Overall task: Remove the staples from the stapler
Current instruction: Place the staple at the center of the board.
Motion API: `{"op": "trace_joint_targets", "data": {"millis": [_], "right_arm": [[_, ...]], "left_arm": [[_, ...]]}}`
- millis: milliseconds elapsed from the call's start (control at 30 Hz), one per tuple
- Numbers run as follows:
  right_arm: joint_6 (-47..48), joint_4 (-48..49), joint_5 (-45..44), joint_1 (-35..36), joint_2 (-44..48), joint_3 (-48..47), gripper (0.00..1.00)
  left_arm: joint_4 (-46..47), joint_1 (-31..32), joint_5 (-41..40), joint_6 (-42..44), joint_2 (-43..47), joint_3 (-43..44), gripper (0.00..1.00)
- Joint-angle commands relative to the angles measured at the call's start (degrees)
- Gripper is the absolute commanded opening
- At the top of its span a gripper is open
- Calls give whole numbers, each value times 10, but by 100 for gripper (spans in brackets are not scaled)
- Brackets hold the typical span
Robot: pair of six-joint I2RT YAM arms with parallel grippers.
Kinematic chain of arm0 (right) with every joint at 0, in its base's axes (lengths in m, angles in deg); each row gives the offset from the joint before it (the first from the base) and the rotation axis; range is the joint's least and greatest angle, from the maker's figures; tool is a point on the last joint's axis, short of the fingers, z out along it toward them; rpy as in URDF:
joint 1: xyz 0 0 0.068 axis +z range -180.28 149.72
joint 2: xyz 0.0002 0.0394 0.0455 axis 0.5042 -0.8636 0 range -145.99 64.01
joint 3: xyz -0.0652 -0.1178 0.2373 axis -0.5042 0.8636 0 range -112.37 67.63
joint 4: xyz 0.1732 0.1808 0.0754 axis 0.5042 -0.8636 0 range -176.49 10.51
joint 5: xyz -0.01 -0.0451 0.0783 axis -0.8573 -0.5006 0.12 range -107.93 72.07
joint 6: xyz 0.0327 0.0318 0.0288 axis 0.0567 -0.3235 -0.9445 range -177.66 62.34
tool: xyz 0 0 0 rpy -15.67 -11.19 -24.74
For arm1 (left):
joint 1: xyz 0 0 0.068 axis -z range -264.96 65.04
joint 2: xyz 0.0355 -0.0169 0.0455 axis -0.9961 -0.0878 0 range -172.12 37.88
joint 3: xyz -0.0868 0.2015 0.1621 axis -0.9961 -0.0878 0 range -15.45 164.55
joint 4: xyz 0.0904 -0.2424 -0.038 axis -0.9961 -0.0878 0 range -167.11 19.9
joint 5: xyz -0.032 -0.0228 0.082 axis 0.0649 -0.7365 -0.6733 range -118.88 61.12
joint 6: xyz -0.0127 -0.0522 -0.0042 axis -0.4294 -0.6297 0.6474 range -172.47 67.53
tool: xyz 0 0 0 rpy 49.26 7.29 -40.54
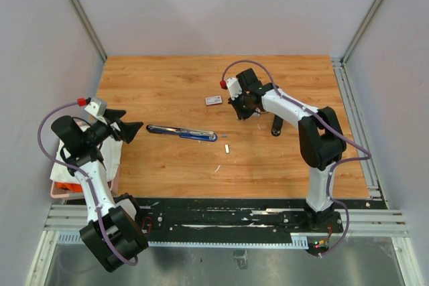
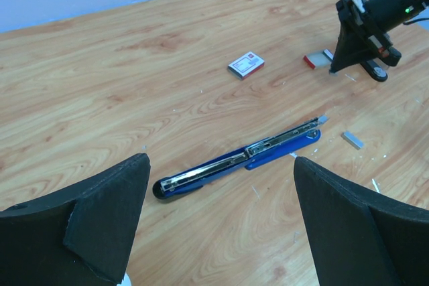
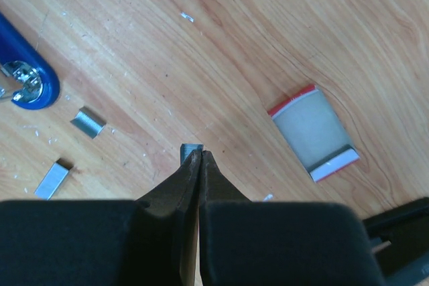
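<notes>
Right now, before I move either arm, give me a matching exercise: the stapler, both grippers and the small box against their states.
1 blue stapler
2 left gripper
3 right gripper
4 closed red-and-white box

A shut on a staple strip
B lying opened out flat
C open, empty
D beyond the stapler, untouched

Pairs: 1-B, 2-C, 3-A, 4-D.

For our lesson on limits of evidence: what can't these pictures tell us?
Right wrist: whether the shut right claw grips the short silvery staple bar; its tips hide contact.
Right wrist: long blue metal stapler, cut by left edge.
Top: small red-and-white flat box, print too small.
</notes>
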Motion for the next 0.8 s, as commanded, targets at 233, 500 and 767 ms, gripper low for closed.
{"op": "trace_joint_targets", "data": {"millis": [233,500,767], "right_arm": [[-32,13,0,2,-68,-7,1],[-31,13,-8,2,-71,-8,10],[-23,5,-11,3,-51,-14,24]], "left_arm": [[-5,-4,2,-4,-6,9,98],[-4,-4,3,-4,-12,9,98],[-5,-4,4,-3,-12,10,98]]}}
